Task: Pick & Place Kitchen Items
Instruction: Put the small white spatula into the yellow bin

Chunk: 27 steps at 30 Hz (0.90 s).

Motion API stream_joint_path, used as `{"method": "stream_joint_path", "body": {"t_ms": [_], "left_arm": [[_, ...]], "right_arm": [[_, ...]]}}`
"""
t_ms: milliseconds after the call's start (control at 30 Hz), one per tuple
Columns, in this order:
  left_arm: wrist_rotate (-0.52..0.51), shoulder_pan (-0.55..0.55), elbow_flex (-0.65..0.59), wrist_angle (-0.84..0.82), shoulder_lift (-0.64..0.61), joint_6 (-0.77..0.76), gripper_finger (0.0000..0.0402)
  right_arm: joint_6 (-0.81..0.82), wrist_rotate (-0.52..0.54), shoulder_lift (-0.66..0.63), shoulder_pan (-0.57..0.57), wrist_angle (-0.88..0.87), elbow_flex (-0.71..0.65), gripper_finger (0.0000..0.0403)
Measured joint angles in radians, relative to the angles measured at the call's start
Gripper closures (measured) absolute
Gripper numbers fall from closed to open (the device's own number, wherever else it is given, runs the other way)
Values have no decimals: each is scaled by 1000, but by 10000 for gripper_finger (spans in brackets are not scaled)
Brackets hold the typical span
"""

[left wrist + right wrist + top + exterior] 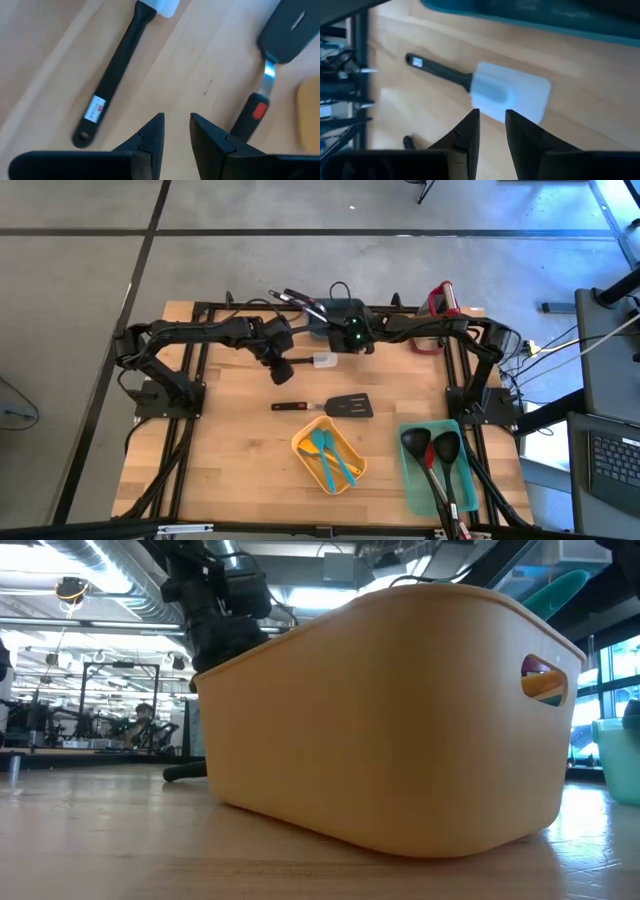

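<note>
A white-headed spatula with a black handle (305, 362) lies flat on the table near its far edge. My left gripper (281, 370) hovers over the spatula's handle end (112, 85), fingers a little apart and empty. My right gripper (345, 340) hovers by the spatula's white head (512, 92), fingers a little apart and empty. A black turner (330, 406) lies flat at mid-table. Two teal spatulas lie in a yellow bin (328, 455). Black red-trimmed ladles lie in a teal bin (440, 465).
A dark teal bin (335, 315) with utensil handles sticking out stands at the far edge, and a red item (440, 298) stands to its right. In the low view the yellow bin (400, 720) fills most of the picture. Bare wood shows at the table's near left.
</note>
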Motion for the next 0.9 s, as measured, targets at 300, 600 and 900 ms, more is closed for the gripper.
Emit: {"method": "stream_joint_path", "body": {"t_ms": [300, 600, 900], "left_arm": [[133, 39, -5, 59, -10, -355, 316], [97, 127, -109, 131, -107, -556, 316], [142, 203, -347, 359, -238, -693, 316]], "right_arm": [[1, 39, 25, 4, -31, 1, 309], [24, 13, 66, 28, -14, 1, 308], [16, 89, 66, 31, -6, 1, 307]]}}
